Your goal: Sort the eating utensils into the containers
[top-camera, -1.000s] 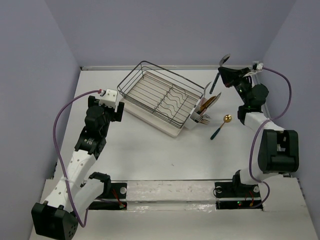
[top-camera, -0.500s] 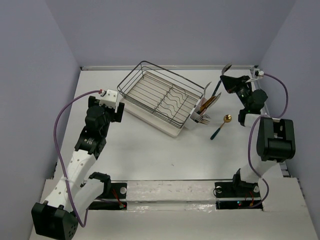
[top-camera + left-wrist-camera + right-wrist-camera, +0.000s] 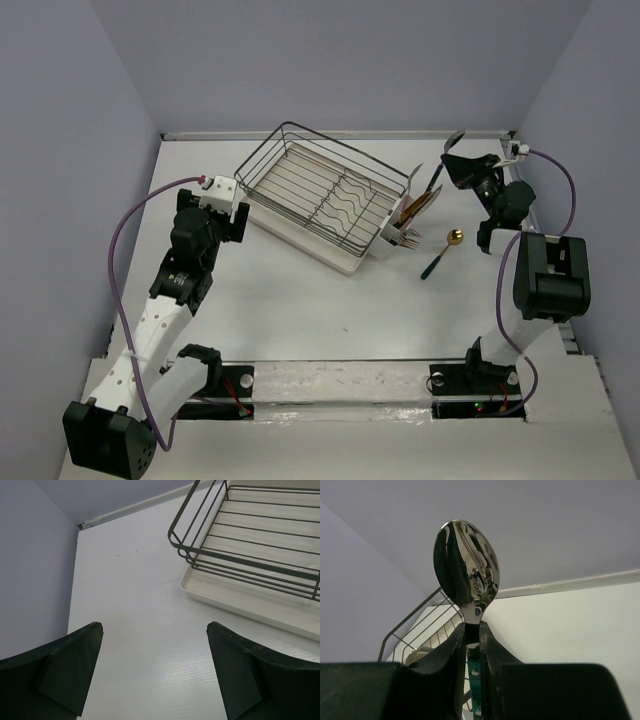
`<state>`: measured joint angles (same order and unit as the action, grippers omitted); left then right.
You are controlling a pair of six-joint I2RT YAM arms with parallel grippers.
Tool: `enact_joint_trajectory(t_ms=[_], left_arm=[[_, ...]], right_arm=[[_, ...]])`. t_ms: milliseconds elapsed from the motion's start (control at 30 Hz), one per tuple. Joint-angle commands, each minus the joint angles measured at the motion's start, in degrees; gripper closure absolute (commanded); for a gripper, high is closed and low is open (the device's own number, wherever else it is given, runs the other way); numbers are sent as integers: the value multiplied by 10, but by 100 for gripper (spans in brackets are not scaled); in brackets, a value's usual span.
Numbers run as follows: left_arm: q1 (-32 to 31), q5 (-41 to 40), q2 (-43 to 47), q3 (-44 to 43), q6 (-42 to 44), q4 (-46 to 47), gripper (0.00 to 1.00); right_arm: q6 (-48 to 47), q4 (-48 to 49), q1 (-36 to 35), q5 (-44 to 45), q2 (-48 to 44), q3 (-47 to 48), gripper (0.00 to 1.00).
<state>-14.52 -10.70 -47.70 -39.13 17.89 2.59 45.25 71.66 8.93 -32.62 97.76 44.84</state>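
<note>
My right gripper point(image 3: 450, 160) is shut on a teal-handled spoon point(image 3: 440, 165) and holds it in the air, bowl up, just right of the white cutlery holder point(image 3: 384, 243) on the wire rack's right end. In the right wrist view the fingers point(image 3: 455, 645) pinch the spoon's neck, with the shiny bowl point(image 3: 466, 565) above and the teal handle point(image 3: 475, 680) below. The holder has several utensils in it, with orange and gold handles point(image 3: 420, 203). A gold-bowled spoon with a teal handle point(image 3: 440, 252) lies on the table right of the holder. My left gripper point(image 3: 238, 215) is open and empty point(image 3: 154, 626).
The black wire dish rack point(image 3: 320, 185) sits on a cream tray point(image 3: 240, 592) at the table's back middle. Its left corner point(image 3: 180, 545) is just ahead and to the right of my left gripper. The walls stand close at the left, back and right.
My right arm has folded back and the held spoon has moved lower, still beside the holder. The left arm has barely moved.
</note>
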Motion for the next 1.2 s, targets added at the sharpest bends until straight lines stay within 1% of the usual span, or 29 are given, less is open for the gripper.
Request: enact_joint_trajectory(t_ms=[0,233,400,500,600,900,1067,1167], left_arm=[[3,2,2,-30,4,15,1],[3,1,4,-29,6,15,1],[3,3,4,-27,4,15,1],[3,5,4,-25,3,16,1],[3,7,3,-26,1,16,1],[3,3,7,-25,3,15,1],[3,2,7,-26,4,15,1],[3,2,8,-24,5,15,1]], right_arm=[[-3,148,-1,1,-35,10,100],[10,147,-1,-3,-49,17,100],[25,160,-1,-7,-46,6,100],[24,159,-13,-6,-38,6,100],[17,161,-29,-9,-27,7,100],[-9,167,-34,-3,-2,-9,100],[-44,161,-34,-19,1,-19,100],[-46,166,-34,-35,8,-20,100]])
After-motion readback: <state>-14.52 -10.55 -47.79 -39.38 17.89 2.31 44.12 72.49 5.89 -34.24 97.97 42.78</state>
